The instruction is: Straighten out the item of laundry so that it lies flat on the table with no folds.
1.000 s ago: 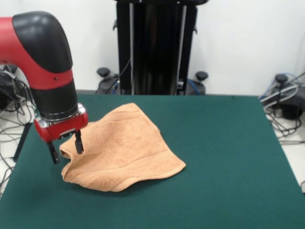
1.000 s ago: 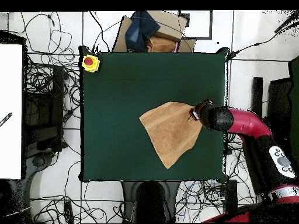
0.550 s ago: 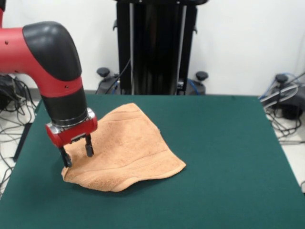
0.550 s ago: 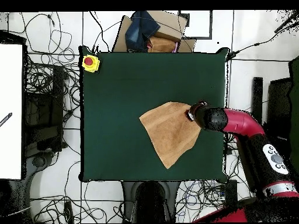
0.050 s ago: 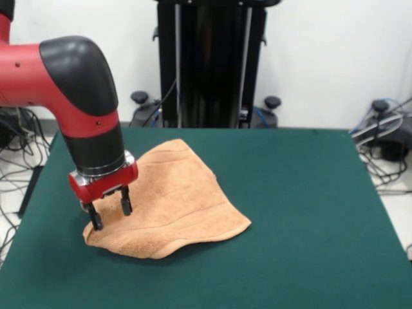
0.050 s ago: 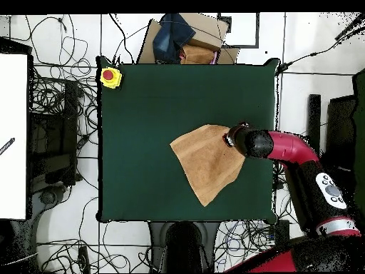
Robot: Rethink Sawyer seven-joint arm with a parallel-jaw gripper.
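Observation:
The item of laundry, a peach-orange terry towel (image 5: pixel 170 203) (image 6: pixel 207 160), lies folded over itself into a rough triangle on the dark green table (image 5: pixel 309 212) (image 6: pixel 150 107). It sits left of centre in the front view, with a raised fold along its near edge. My gripper (image 5: pixel 111 214) (image 6: pixel 229 136) is open, its two black fingers pointing down onto the towel's left corner, both tips touching or just above the cloth. The red and black arm comes in from the upper left in the front view.
A yellow box with a red button (image 6: pixel 110 77) sits at one table corner in the overhead view. Cardboard and dark cloth (image 6: pixel 187 39) lie beyond the table's far edge there. Cables cover the floor around the table.
The gripper has moved down and inward from beside the towel's left edge onto its left corner. The towel has not visibly shifted.

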